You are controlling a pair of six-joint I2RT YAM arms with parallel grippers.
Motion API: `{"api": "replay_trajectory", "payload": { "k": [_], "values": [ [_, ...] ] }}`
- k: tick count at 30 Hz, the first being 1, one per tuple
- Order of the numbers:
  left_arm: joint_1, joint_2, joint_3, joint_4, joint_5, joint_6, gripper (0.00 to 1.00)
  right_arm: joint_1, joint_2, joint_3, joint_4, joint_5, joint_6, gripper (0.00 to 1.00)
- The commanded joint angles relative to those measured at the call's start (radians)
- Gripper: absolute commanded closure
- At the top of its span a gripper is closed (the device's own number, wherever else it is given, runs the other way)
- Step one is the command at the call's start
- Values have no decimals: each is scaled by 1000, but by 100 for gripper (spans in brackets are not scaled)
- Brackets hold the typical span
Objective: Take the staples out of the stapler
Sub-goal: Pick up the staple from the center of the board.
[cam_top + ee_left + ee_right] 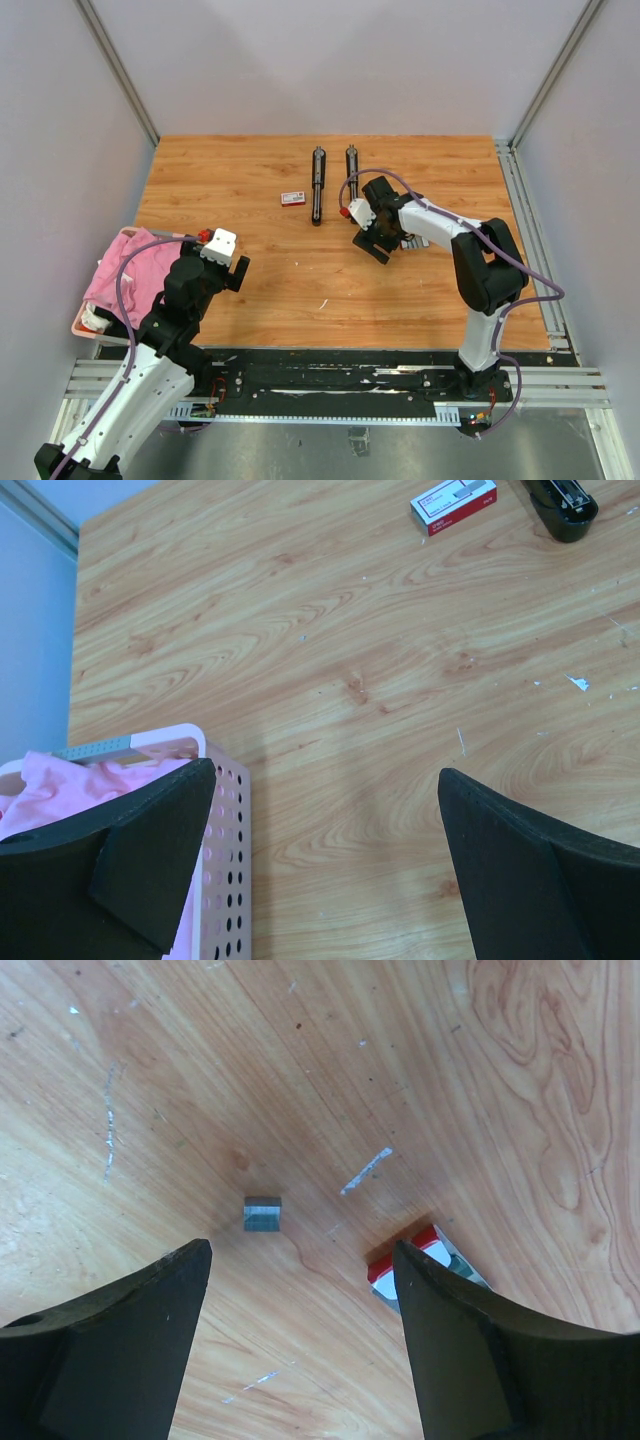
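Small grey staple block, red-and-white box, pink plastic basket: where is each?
Small grey staple block (263, 1213): right wrist view, its front face.
Red-and-white box (453, 505): left wrist view, its top face.
Pink plastic basket (228, 815): left wrist view, its holed side wall.

Top camera high, near edge, looking down; wrist cameras close, oblique; table (260, 300) shared.

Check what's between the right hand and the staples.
Only bare tabletop: in the right wrist view, the staples lie just ahead of the open right hand, nothing between.
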Motion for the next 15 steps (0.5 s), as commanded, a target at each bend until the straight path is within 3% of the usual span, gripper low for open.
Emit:
{"api": "replay_trajectory", "payload": {
  "k": [1, 15],
  "values": [
    [5, -12, -8, 30, 4, 9, 2, 11, 16, 5, -11, 64, -8, 25],
    [6, -13, -9, 30, 3, 8, 2, 11, 35, -2, 39, 98, 25, 25]
  ]
}}
